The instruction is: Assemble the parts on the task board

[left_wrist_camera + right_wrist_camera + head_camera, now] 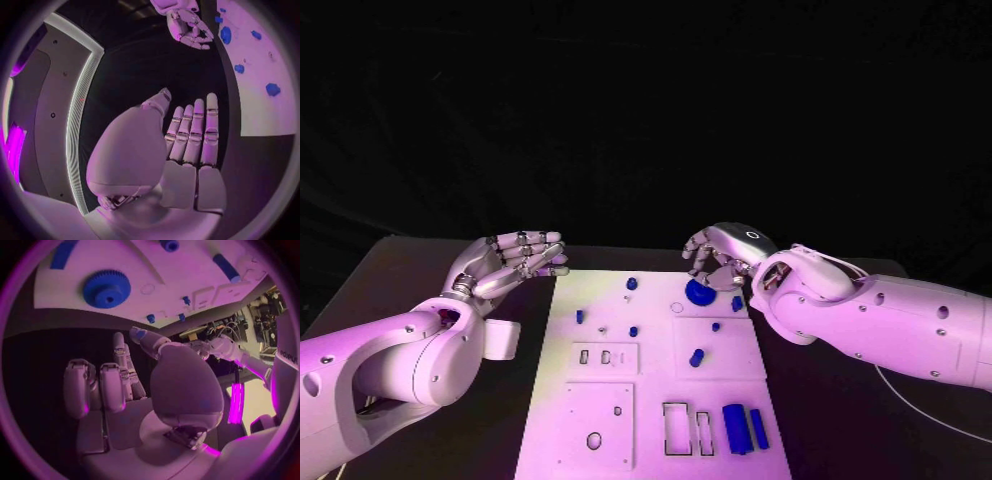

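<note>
The round blue toothed gear [700,292] lies flat near the far right corner of the white rectangular task board [596,290], which sits in the middle of the black worktop [401,262]. Judged from this, the step in hand is picking up that gear: the silver right hand [718,255] hovers just beyond it with fingers curled in and nothing between them, so it should come down squarely over the gear's rim and pinch across the teeth, avoiding the small blue pegs [633,331] nearby. The silver left hand [516,262] waits off the board's far left edge, released, fingers straight and together. No writing can be read on the board or parts.
</note>
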Available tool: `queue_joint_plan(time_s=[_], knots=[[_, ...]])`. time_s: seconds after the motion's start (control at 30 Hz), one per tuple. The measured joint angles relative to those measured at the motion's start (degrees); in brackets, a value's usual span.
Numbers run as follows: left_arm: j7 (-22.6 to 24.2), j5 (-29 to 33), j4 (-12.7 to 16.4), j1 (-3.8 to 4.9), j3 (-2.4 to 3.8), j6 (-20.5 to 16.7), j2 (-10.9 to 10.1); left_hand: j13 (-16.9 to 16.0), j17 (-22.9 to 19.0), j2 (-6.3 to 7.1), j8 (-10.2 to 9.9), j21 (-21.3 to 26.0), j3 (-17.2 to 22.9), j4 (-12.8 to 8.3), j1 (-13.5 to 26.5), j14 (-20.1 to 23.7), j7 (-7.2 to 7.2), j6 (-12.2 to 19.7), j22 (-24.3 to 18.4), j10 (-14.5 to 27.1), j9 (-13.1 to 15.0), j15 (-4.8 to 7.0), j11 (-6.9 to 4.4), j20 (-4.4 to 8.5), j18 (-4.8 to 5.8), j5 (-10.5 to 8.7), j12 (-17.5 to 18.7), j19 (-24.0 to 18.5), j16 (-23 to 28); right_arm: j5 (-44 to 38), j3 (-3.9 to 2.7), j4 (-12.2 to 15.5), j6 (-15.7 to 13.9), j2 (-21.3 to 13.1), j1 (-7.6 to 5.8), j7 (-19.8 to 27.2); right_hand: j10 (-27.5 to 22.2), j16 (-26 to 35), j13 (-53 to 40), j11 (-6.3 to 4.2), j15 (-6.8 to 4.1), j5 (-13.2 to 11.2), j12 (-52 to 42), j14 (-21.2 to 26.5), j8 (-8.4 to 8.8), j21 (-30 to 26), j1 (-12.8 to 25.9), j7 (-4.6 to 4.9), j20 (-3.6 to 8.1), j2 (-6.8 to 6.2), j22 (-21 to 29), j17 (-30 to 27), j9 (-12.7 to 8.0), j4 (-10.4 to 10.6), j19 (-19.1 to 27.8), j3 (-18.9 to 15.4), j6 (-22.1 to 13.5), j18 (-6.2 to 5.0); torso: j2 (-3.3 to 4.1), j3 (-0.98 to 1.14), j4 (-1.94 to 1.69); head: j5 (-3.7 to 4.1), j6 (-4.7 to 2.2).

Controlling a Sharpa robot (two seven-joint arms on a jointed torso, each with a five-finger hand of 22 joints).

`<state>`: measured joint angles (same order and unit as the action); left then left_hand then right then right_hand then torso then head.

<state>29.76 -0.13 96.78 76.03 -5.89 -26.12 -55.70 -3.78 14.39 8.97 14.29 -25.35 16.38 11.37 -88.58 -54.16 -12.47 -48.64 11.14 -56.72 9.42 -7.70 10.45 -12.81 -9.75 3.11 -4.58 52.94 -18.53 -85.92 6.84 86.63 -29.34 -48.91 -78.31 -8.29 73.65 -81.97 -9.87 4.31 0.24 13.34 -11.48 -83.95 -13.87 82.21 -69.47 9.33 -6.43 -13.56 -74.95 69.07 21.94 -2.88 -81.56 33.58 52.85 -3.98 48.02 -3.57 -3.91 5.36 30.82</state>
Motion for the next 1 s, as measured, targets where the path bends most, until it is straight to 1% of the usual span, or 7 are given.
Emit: queue_joint_plan(time_s=[0.17, 0.2, 0.27, 0.33, 0.4, 0.5, 1.0], knots=[[0.0, 0.0, -0.1, 0.0, 0.0, 0.1, 0.0, 0.0, 0.0, 0.0, 0.0, 0.0, 0.0, 0.0, 0.0, 0.0, 0.0, 0.0, 0.0, 0.0, 0.0, 0.0, 0.0, 0.0, 0.0, 0.0, 0.0, 0.0, 0.0, 5.6, -0.03, 0.6, 1.6, -3.1, -0.14, 0.0, 4.9, -0.4, -4.6, -1.56, -1.29, 1.7, -5.5, -0.1, -0.14, 0.6, 0.8, -1.16, 0.87, -1.37, 0.0, 1.0, 0.9, 0.7, -0.9, -3.5, -0.8, 0.67, -0.13, 0.16, 0.29, 0.1, 0.0], [0.0, 0.0, -0.1, 0.0, 0.0, 0.1, 0.0, 0.0, 0.0, 0.0, 0.0, 0.0, 0.0, 0.0, 0.0, 0.0, 0.0, 0.0, 0.0, 0.0, 0.0, 0.0, 0.0, 0.0, 0.0, 0.0, 0.0, 0.0, 0.0, 6.6, -0.03, 0.5, 2.0, -3.4, -0.15, 0.0, 3.4, -0.7, -9.0, -1.89, -1.8, 1.9, -9.7, 0.0, -0.97, 0.6, 0.5, -1.47, 1.34, -1.75, 0.0, 1.3, 1.7, 0.8, -1.0, -5.4, -1.2, 0.9, -0.16, 0.18, 0.34, 0.1, 0.0], [-0.1, 0.0, -0.2, 0.0, 0.0, 0.2, 0.0, 0.0, 0.0, 0.0, 0.0, 0.0, 0.0, 0.0, 0.0, 0.0, 0.0, 0.0, 0.0, 0.0, 0.0, 0.0, 0.0, 0.0, 0.0, 0.0, 0.0, 0.0, 0.0, 8.5, -0.03, 0.1, 2.9, -3.8, -0.15, 0.2, -2.6, -1.5, -24.2, -1.53, -1.48, 2.2, -24.4, -0.1, -2.53, 0.6, -1.0, -1.46, 1.69, -0.33, 0.0, 2.6, 3.3, 1.8, -1.0, -8.1, -2.9, 0.93, -0.24, 0.23, 0.45, 0.13, 0.04], [-0.1, 0.0, -0.2, 0.0, 0.0, 0.2, 0.0, 0.0, 0.0, 0.0, 0.0, 0.0, 0.0, 0.0, 0.0, 0.0, 0.0, 0.0, 0.0, 0.0, 0.0, 0.0, 0.0, 0.0, 0.0, 0.0, 0.0, 0.0, 0.0, 10.3, 0.01, -0.4, 3.8, -4.0, -0.15, 0.3, -3.3, -2.0, -33.4, -1.32, -1.45, 2.2, -34.1, -0.1, -3.0, 0.6, -1.0, -1.12, 1.6, -0.34, 0.0, 3.6, 4.0, 2.3, -1.1, -9.1, -3.8, 0.93, -0.27, 0.25, 0.53, 0.18, 0.04], [-0.1, 0.0, -0.2, 0.0, 0.0, 0.2, 0.0, 0.0, 0.0, 0.0, 0.0, 0.0, 0.0, 0.0, 0.0, 0.0, 0.0, 0.0, 0.0, 0.0, 0.0, 0.0, 0.0, 0.0, 0.0, 0.0, 0.0, 0.0, 0.0, 11.5, 0.03, -0.8, 4.5, -4.1, -0.12, 0.5, 1.1, -4.0, -49.4, -0.99, -1.01, 2.2, -49.8, -0.1, -3.65, 1.3, -1.2, -1.06, 1.01, -0.11, 0.0, 5.4, 4.6, 2.9, -1.7, -10.0, -4.8, 0.93, -0.31, 0.3, 0.57, 0.2, 0.19], [-0.1, 0.0, -0.2, 0.0, 0.0, 0.3, 0.0, 0.0, 0.0, 0.0, 0.0, 0.0, 0.0, 0.0, 0.0, 0.0, 0.0, 0.0, 0.0, 0.0, 0.0, 0.0, 0.0, 0.0, 0.0, 0.0, 0.0, 0.0, 0.0, 12.9, 0.09, -1.1, 5.5, -4.0, -0.06, 0.6, 5.0, -5.7, -61.8, -0.49, -0.64, 2.2, -62.5, -0.1, -4.3, 2.0, -1.5, -0.5, 0.58, 0.19, 0.0, 5.9, 5.2, 3.8, -2.2, -10.8, -5.8, 0.92, -0.34, 0.32, 0.57, 0.13, 0.29], [-0.2, 0.0, -0.3, 0.0, 0.0, 0.5, -0.1, 0.0, 0.1, 0.0, 0.0, 0.0, 0.2, -0.2, 0.0, 0.0, 0.0, 0.0, 0.0, 0.0, 0.0, 0.0, 0.0, 0.0, 0.0, 0.0, 0.0, 0.0, 0.0, 14.9, 0.37, -3.3, 7.9, -0.1, 1.28, 0.5, 9.7, -6.7, -65.1, 0.3, -0.24, 1.9, -71.4, -0.1, -4.74, 3.3, -1.5, -0.02, 0.38, 0.19, 0.0, 5.9, 5.5, 4.8, -2.4, -11.8, -7.1, 1.83, -0.24, 0.26, 0.5, 0.13, 0.7]])
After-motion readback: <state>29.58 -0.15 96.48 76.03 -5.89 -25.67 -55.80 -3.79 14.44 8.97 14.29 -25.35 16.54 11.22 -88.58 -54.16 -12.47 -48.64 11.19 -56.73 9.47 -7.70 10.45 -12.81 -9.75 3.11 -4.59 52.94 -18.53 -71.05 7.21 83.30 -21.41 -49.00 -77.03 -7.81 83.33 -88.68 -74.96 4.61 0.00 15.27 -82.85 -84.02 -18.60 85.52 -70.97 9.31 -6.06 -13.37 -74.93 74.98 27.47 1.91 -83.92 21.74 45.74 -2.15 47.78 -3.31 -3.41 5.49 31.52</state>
